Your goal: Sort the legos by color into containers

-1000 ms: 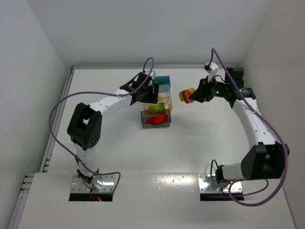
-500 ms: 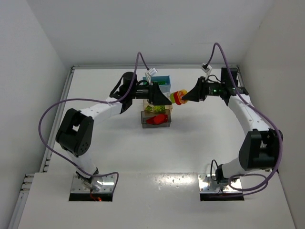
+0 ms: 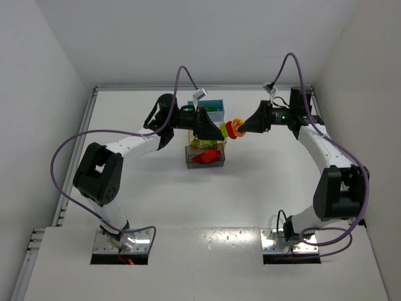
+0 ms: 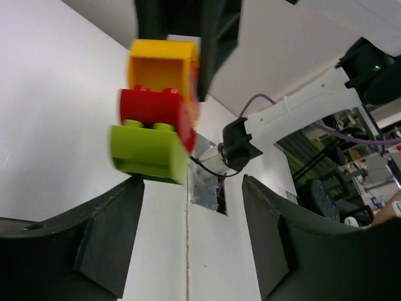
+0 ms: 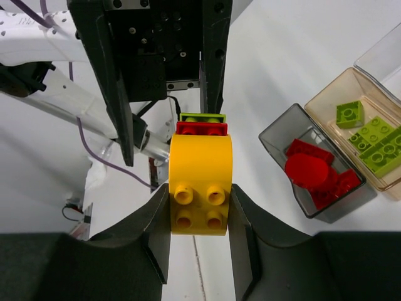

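Over the last second the left arm swung off the bins to face the right one, and the right gripper (image 3: 243, 128) came in toward centre. That put the two nose to nose above the surface (image 3: 156, 207), just right of the containers. Right jaws were clamped on the yellow brick (image 5: 200, 188) of a three-brick clump (image 3: 234, 128). Yellow was at the right arm's end, the red brick (image 4: 153, 110) in the middle, and the green brick (image 4: 149, 150) stuck out toward the left gripper (image 3: 219, 130). Left jaws stood apart, on nothing. In the left wrist view the green end sat just ahead of the fingertips (image 4: 119, 219) and off toward one finger, not centred in the gap. Step in hand, as I read it, was pulling the clump apart between the arms. To do it well I'd have shifted left sideways to centre green, advanced until the pads covered green only, short of red, then closed. Gripping across the green/red seam would likely have held those two together. After that, peel with a tilt, not a straight pull: studs should let go easier and yellow is less likely to slip from the right grip. Green belonged in the tan bin (image 5: 326, 88), where green bricks already lay. The grey bin (image 5: 279, 132) held reds. The blue bin (image 3: 216, 105) sat at the back, and I couldn't make out its contents.
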`<state>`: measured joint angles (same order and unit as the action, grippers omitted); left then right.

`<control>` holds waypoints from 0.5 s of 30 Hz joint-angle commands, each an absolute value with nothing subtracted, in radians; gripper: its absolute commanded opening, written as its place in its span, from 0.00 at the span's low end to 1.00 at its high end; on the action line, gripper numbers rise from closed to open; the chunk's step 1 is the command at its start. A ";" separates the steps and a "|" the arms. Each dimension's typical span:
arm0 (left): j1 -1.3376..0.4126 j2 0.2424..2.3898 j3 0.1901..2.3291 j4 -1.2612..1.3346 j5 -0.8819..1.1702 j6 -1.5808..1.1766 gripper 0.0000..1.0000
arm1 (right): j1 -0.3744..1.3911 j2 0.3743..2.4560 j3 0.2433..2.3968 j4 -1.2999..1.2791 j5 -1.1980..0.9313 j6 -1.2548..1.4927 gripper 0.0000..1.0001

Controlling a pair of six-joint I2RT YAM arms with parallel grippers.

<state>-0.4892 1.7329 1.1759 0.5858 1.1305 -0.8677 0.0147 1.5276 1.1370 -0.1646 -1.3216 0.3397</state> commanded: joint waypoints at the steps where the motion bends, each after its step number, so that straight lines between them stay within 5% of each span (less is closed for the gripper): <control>1: -0.485 1.724 1.190 0.528 1.097 -0.789 0.69 | 0.020 1.505 1.135 -0.112 -1.414 0.365 0.02; 7: -0.485 1.724 1.223 0.287 1.025 -0.597 0.65 | 0.011 1.482 1.126 -0.112 -1.414 0.365 0.02; 15: -0.465 1.715 1.223 0.388 1.038 -0.664 0.65 | 0.011 1.473 1.106 -0.112 -1.414 0.365 0.02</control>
